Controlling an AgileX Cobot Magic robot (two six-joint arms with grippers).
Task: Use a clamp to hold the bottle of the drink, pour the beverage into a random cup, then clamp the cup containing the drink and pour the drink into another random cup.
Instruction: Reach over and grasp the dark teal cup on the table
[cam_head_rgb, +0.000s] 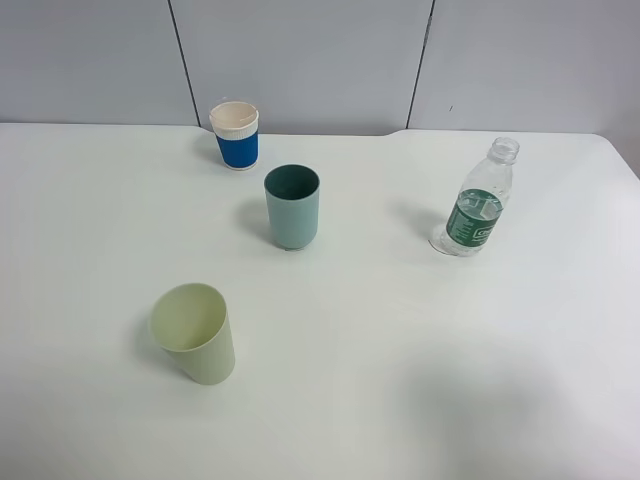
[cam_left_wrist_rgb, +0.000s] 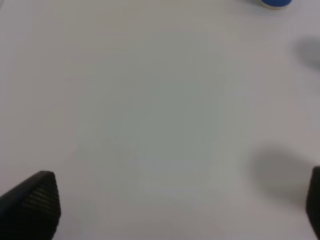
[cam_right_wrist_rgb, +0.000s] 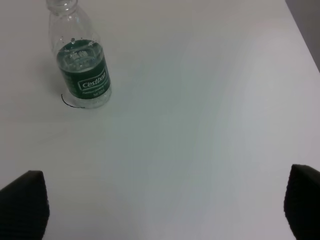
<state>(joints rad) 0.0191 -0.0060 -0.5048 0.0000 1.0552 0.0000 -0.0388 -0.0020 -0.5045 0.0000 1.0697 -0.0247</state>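
Right wrist view cuts off the bottle (cam_right_wrist_rgb: 82, 70) at its mouth

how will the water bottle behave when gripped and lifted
The bottle seems thin clear plastic, so it probably dents under a squeeze. Partly filled, likely light. Tall, narrow and uncapped: a high nudge could tip it and spill.

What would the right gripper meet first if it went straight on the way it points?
Probably only the white table: the open right gripper points past the green-labelled water bottle, which stands off to one side of its line. Depth is unclear, so this is a judgement.
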